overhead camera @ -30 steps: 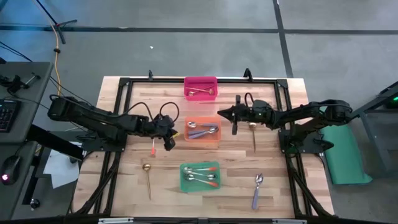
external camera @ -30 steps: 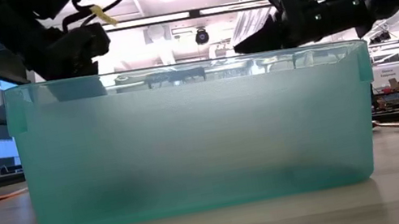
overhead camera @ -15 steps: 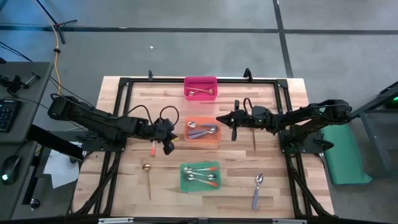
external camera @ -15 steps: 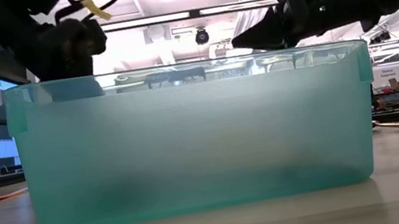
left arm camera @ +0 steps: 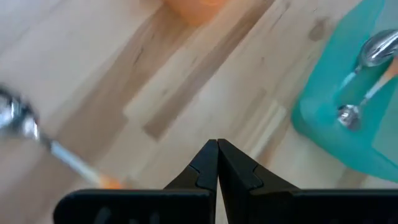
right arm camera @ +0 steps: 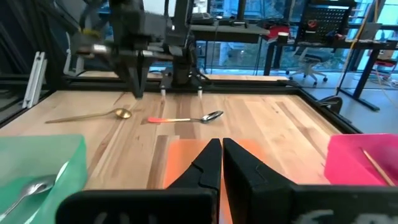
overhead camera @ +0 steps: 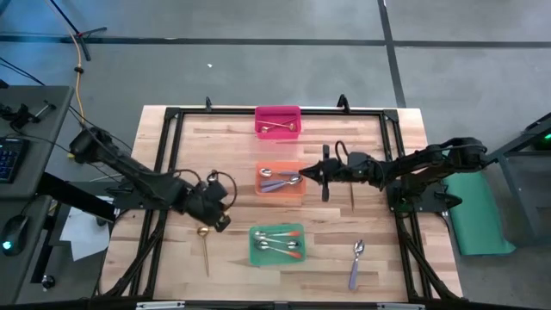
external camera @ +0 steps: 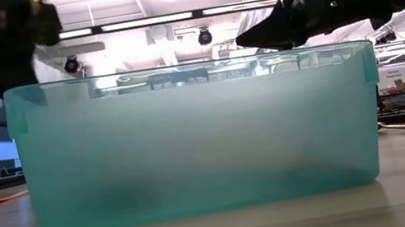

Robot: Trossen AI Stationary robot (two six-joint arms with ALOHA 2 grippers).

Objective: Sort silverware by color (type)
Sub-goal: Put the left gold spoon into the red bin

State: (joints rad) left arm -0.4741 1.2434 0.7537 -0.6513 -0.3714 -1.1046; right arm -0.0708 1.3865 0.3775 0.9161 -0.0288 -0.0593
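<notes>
My left gripper [overhead camera: 213, 215] is shut and empty, low over the table between the orange bin and a gold spoon [overhead camera: 204, 245]. An orange-red-handled spoon [left arm camera: 62, 155] lies flat just beside its fingertips [left arm camera: 217, 146]; in the high view the gripper hides it. My right gripper [overhead camera: 303, 175] is shut and empty at the orange bin's right edge [overhead camera: 303, 182]. The right wrist view shows the gold spoon [right arm camera: 93, 116] and the orange-red-handled spoon [right arm camera: 186, 118] lying apart on the wood. A second gold spoon [overhead camera: 351, 191] and a purple-handled spoon [overhead camera: 356, 261] also lie on the table.
The pink bin [overhead camera: 277, 114] holds two gold spoons. Purple-handled spoons lie in the orange bin [overhead camera: 280, 165], and orange-red-handled spoons in the green bin [overhead camera: 275, 231]. A black frame runs round the table. The green bin [external camera: 199, 139] fills the low view.
My left gripper has moved from beside the orange bin toward the table's near left, ending over the orange-red-handled spoon. My right gripper has slid a little toward the table's near side, at the orange bin's right edge. Both stayed shut.
</notes>
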